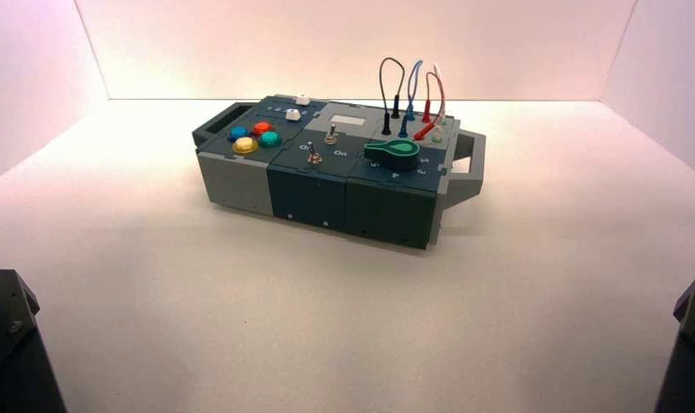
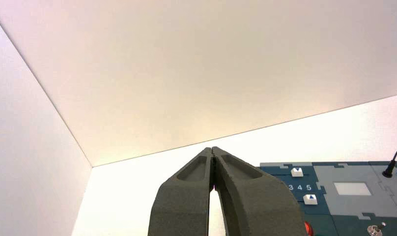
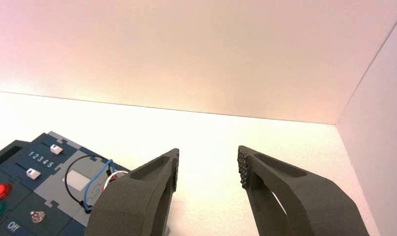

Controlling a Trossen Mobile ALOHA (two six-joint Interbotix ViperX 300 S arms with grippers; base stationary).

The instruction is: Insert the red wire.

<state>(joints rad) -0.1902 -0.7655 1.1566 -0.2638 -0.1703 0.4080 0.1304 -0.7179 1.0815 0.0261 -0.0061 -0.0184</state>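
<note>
The red wire (image 1: 431, 86) loops up at the far right end of the box (image 1: 310, 194). One of its red plugs (image 1: 427, 113) stands upright in a socket. The other red plug (image 1: 424, 132) lies loose on the box top, pointing toward the green knob (image 1: 394, 152). In the right wrist view only a bit of the red wire (image 3: 112, 177) shows behind a finger. My right gripper (image 3: 208, 164) is open and empty, held back from the box and to the right of its wire end. My left gripper (image 2: 212, 150) is shut on nothing, back at the box's left end.
Beside the red wire stand a blue lead (image 1: 411, 86), a black-plugged lead (image 1: 390, 82) and a white lead (image 1: 439, 99). The box top also bears coloured buttons (image 1: 253, 138), two toggle switches (image 1: 322, 144) and white sliders (image 2: 297, 172). White walls close the table at the back and sides.
</note>
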